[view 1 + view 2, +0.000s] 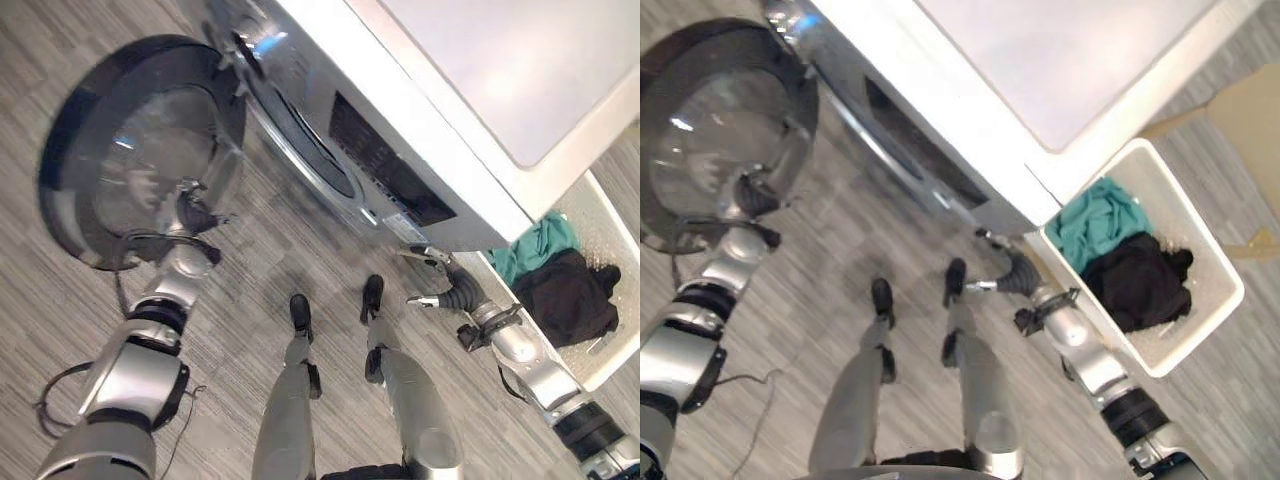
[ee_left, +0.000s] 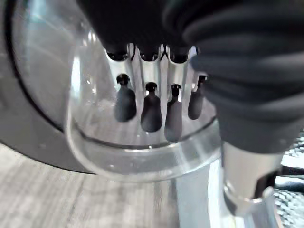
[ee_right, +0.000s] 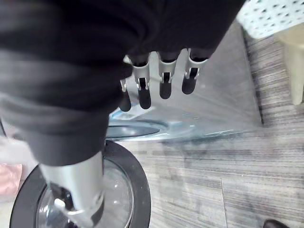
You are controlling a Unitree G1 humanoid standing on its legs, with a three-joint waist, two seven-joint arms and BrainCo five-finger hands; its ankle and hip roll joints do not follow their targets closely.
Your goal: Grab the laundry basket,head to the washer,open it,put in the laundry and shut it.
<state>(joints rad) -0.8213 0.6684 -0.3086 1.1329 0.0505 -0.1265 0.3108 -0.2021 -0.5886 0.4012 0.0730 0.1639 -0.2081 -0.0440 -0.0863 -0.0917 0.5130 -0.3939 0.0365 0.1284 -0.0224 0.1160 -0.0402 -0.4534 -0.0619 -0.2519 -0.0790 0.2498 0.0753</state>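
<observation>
The silver washer (image 1: 400,190) stands with its round glass door (image 1: 130,150) swung wide to the left, and the drum opening (image 1: 310,150) shows dark. My left hand (image 1: 195,215) rests on the door's clear glass bowl (image 2: 137,156), its fingers (image 2: 149,111) relaxed against the glass. To the right of the washer stands the white laundry basket (image 1: 1230,290), holding a teal garment (image 1: 1095,220) and a black garment (image 1: 1140,280). My right hand (image 1: 1010,272) hangs open by the washer's lower front corner, beside the basket, holding nothing.
A tan cardboard box (image 1: 1240,110) lies beyond the basket. A pale furniture leg (image 3: 294,66) stands on the grey wood-look floor (image 1: 260,250) near the basket's mesh wall (image 3: 270,14). Something pink (image 3: 7,178) lies by the door.
</observation>
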